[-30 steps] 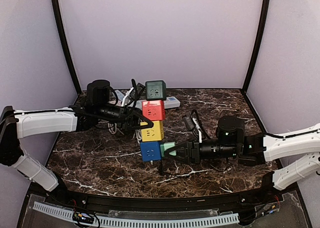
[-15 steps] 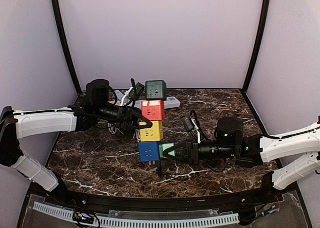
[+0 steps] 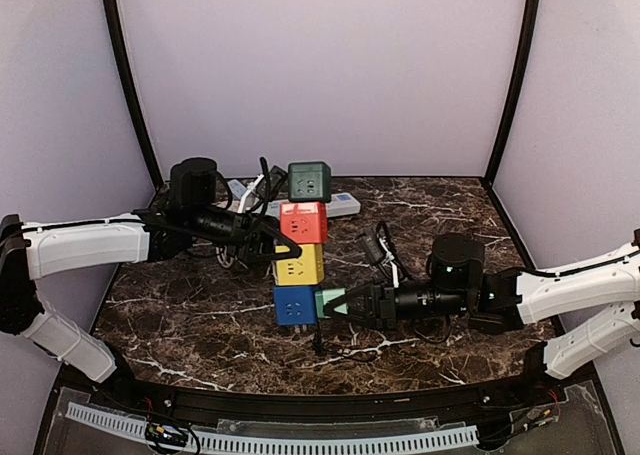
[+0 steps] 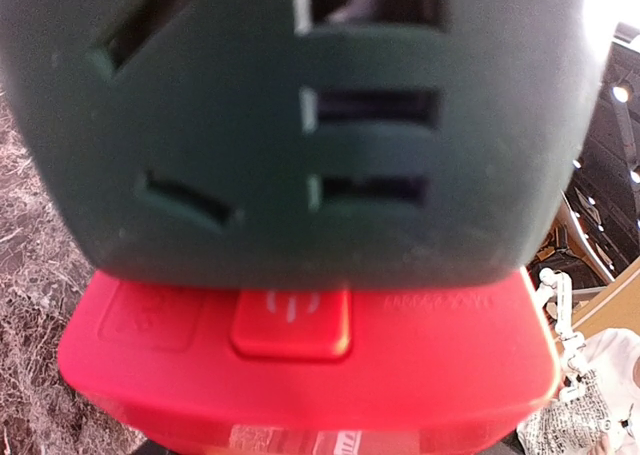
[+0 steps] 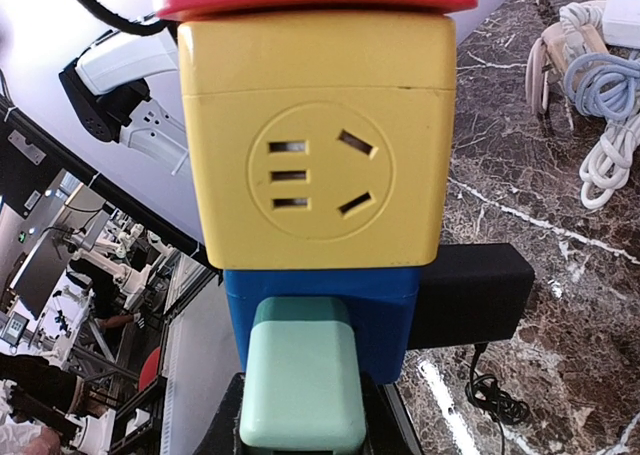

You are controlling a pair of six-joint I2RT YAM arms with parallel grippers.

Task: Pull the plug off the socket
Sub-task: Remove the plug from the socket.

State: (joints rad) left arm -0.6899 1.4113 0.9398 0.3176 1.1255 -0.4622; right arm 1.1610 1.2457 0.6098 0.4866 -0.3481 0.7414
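Slid left: my right gripper (image 3: 335, 303), fingers now clamped on green plug (image 5: 300, 385) | my left gripper (image 3: 283, 243) clamps socket cubes (image 3: 305, 265) | black adapter (image 5: 470, 295) just beside plug, cables (image 5: 600, 125) behind

Close up, the dark green socket cube (image 4: 300, 125) is blurred and cut off by the top edge, the left hand (image 3: 283, 243) shows no fingers to judge its grip, the mint plug (image 5: 300, 385) runs off the bottom edge where the right hand (image 3: 335, 303) pinches it, and cables (image 3: 245, 190) at the table's (image 3: 450, 200) far edge tangle indistinctly.
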